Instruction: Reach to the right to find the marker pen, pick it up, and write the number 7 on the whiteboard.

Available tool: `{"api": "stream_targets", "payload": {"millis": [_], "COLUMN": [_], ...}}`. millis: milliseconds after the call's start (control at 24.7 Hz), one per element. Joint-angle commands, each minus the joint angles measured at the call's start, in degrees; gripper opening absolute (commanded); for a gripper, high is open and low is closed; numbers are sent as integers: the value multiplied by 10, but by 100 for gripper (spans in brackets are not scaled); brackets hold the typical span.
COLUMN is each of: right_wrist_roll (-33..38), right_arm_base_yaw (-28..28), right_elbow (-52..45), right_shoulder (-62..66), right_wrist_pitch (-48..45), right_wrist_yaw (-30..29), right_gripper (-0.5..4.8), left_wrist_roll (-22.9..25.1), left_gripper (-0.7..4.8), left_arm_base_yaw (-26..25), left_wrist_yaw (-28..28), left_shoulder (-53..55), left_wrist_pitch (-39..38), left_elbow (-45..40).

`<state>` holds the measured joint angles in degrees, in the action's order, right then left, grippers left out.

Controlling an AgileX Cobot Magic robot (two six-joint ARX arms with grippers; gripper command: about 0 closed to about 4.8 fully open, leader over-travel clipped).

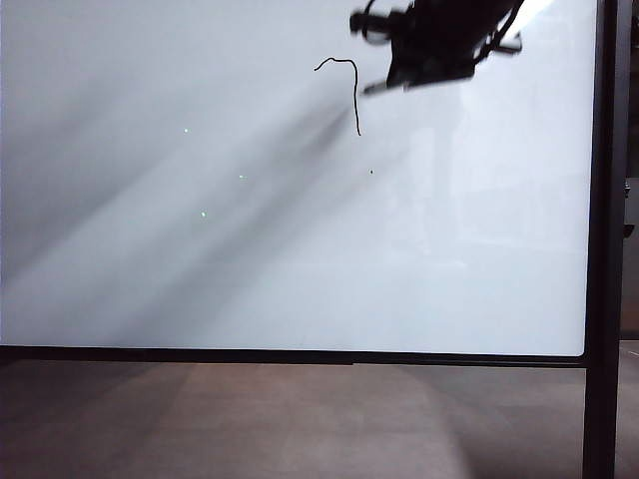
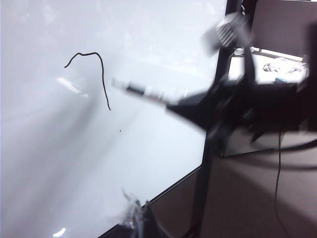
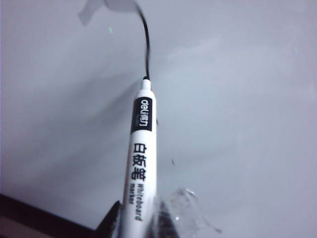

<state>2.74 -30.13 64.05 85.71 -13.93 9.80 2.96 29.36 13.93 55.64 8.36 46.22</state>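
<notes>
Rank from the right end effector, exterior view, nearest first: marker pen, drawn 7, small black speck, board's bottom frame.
From the right end effector, top right of the whiteboard:
1. Marker pen, held in it, tip pointing left.
2. Number 7, just left of the tip.
3. Black speck, below the 7.
4. Bottom frame, lowest.

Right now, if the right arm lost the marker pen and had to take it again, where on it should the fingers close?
Probably on the rear of the marker pen barrel, where the right gripper holds it now, coming from behind along its length. The barrel is straight and slim, and that keeps the tapered tip free toward the whiteboard beside the number 7.
</notes>
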Motion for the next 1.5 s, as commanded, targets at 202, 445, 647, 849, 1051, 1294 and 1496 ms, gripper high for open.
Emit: {"api": "stream_targets", "payload": {"millis": [202, 445, 647, 849, 1051, 1294, 1496], "right_wrist_roll": [-4, -63, -122, -122, -122, -119, -119], "right_arm_base_yaw": [-3, -3, -2, -2, -2, -2, -3], "right_elbow": [4, 3, -31, -143, -263, -426, -482], "right_shoulder": [-131, -265, -371, -478, -566, -689, -747], "right_wrist_pitch": [62, 158, 210, 203, 176, 137, 146], "right_wrist_yaw": [-5, 11, 31, 31, 32, 83, 85], "right_gripper": [-1, -1, -1, -1, -1, -1, 3], "left_wrist_roll": [-4, -3, 19, 24, 24, 24, 0], "left_gripper": [-5, -5, -5, -5, -5, -5, -5], "left_arm_base_yaw": [1, 1, 2, 2, 2, 2, 2], "left_wrist_yaw": [0, -13, -26, -32, -78, -106, -107], "left_shoulder": [-25, -91, -149, -213, -281, -376, -403], "left_wrist_pitch": [15, -11, -60, -57, -64, -125, -184], "left_elbow": [0, -1, -12, -101, -175, -250, -256]}}
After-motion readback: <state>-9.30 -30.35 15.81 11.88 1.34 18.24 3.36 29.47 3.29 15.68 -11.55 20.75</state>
